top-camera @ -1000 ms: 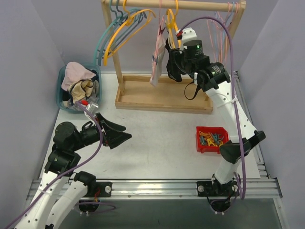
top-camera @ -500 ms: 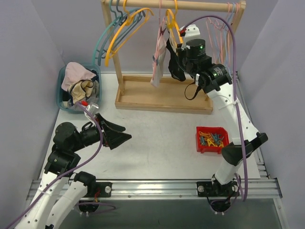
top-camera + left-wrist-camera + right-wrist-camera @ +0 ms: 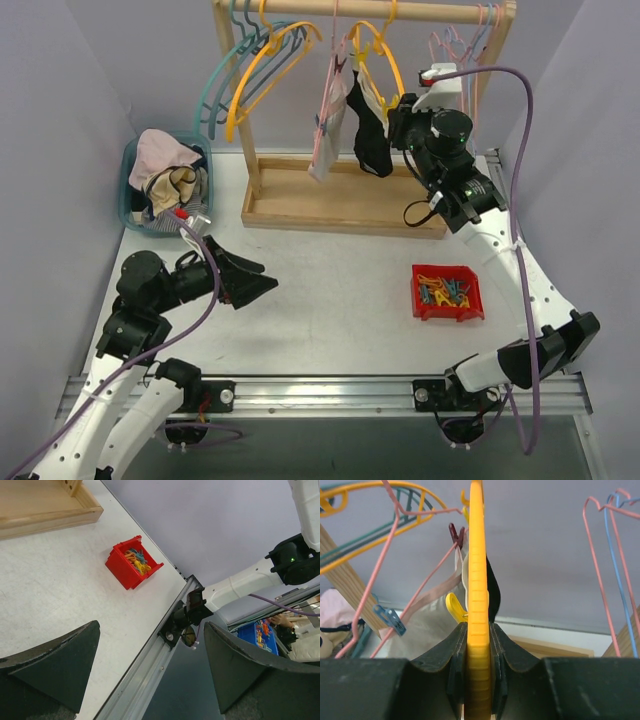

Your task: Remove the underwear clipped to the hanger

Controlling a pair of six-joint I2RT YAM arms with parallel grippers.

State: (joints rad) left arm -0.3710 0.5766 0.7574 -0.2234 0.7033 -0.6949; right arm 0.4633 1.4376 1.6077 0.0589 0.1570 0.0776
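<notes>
My right gripper (image 3: 401,106) is shut on the lower arm of a yellow hanger (image 3: 395,65) that hangs from the wooden rail (image 3: 420,11). In the right wrist view the hanger (image 3: 478,580) stands edge-on between my shut fingers (image 3: 454,655). The black underwear (image 3: 368,135) hangs from this hanger, held by a yellow clip (image 3: 454,609); only a sliver of it (image 3: 493,592) shows in the right wrist view. The pale pink-white underwear (image 3: 329,125) hangs beside it on a pink wire hanger (image 3: 405,565). My left gripper (image 3: 262,280) is open and empty, well above the table.
More hangers (image 3: 240,85) hang at the rail's left and right ends. The rack stands on a wooden base tray (image 3: 340,222). A red bin (image 3: 447,313) holds clips; it also shows in the left wrist view (image 3: 120,572). A teal basket (image 3: 128,215) of clothes sits at the left.
My right arm has swung right and turned the yellow hanger with it; the black underwear now hangs clear of the pale one. The left arm has not moved.
</notes>
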